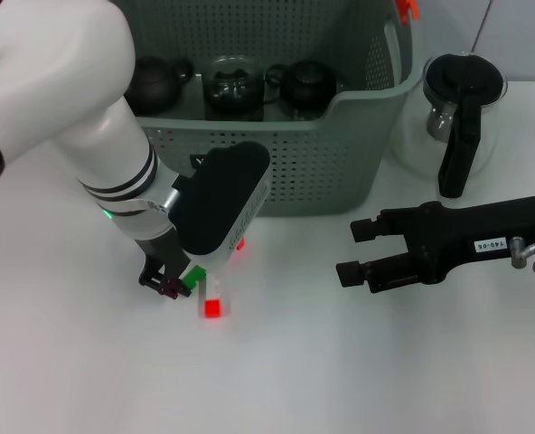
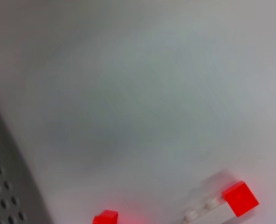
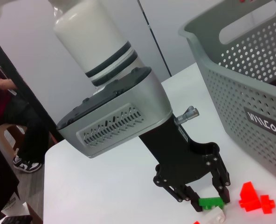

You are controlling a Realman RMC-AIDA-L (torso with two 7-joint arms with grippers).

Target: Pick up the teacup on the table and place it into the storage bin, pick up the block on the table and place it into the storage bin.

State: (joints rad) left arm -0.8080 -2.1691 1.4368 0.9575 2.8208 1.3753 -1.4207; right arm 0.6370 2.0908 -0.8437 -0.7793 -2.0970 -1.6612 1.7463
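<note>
Left gripper (image 3: 204,201) down at table (image 1: 340,362), fingers narrowed around green block (image 3: 210,202); right gripper (image 1: 356,252) parked, fingers wide.

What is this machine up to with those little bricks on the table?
The left gripper is down at the table, its fingers around a green block beside a white and red one. The right gripper hovers open over the table, idle. The storage bin behind already holds three small teapots; a glass pitcher stands beside it.

The white table (image 1: 87,362) carries the storage bin (image 1: 340,145), glass pitcher (image 1: 462,117) and seemingly several blocks (image 1: 213,297).
</note>
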